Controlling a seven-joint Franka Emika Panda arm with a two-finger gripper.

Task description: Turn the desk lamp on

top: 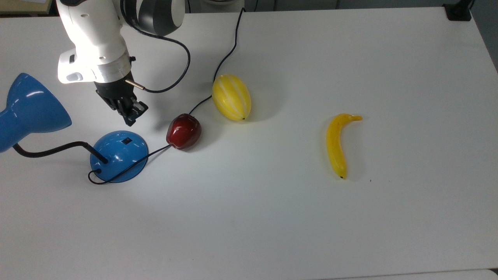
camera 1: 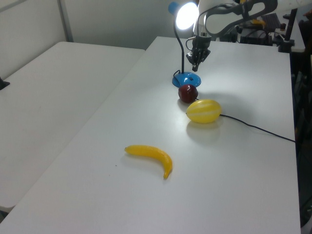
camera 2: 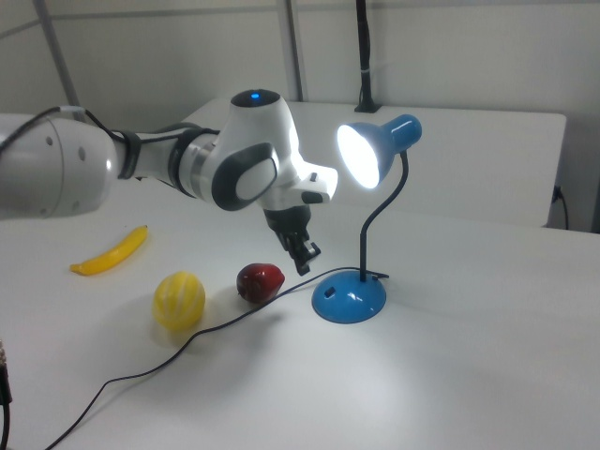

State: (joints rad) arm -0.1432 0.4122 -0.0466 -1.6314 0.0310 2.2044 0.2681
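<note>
Red apple (top: 183,131), yellow melon (top: 231,97), banana (top: 337,144) on white table (top: 350,225)

The desk lamp (camera 2: 366,155) is lit, and its shade opening blows out to a white disc in the right view and the left view. In the top view its beam overexposes the white arm housing (top: 95,42) at ten o'clock. Even room light covers the white table (top: 350,225). Soft shadows fall toward three o'clock of the striped yellow fruit (top: 231,97) and the banana (top: 337,144). Focus holds throughout.
</note>
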